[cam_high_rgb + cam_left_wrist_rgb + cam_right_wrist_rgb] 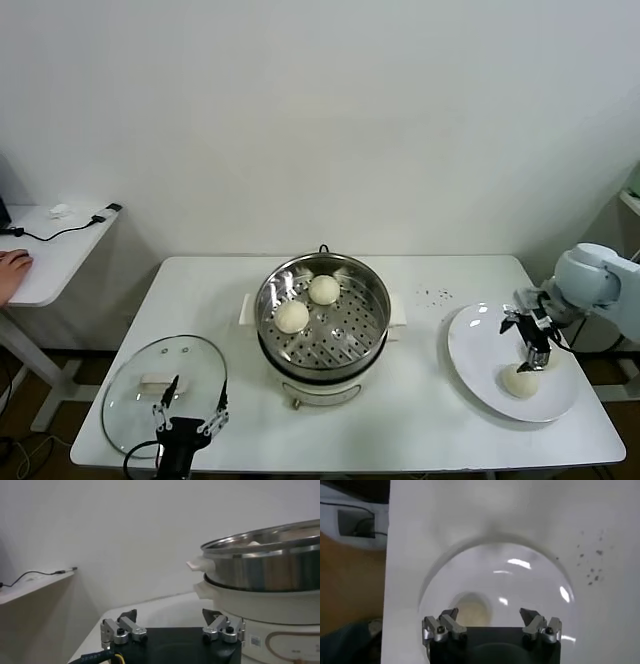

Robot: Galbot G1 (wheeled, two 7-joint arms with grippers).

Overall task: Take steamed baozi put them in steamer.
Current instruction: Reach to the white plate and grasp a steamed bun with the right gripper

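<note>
Four steamed baozi show in the head view: two lie on the perforated floor of the steamer [322,318], and two lie on the white plate [478,345] near the right edge of the table [430,410]. The steamer stands at the middle of the table, its steel rim open. Of the pair inside, one baozi [323,289] sits toward the far side of the basket and the other [292,316] toward its left side, the two close together but apart.

The right gripper [531,335] hangs over the plate, pointing down, with its jaws spread wide and nothing between them. One of the plate's baozi [520,381] lies just on the near side of the fingertips, toward the front edge of the table, outside the gap. The right wrist view shows the same: both fingers [445,625] parted above the plate [530,585], and one bun [470,608] beyond them and closer to one finger than to the other, not centred in the opening.

The left gripper [190,415] is parked at the front left corner of the table, over the near rim of the glass lid [135,405], jaws open and empty. Its wrist view looks across the tabletop at the steamer's side [270,570].

A scatter of dark specks [432,295] marks the table between steamer and plate.
</note>
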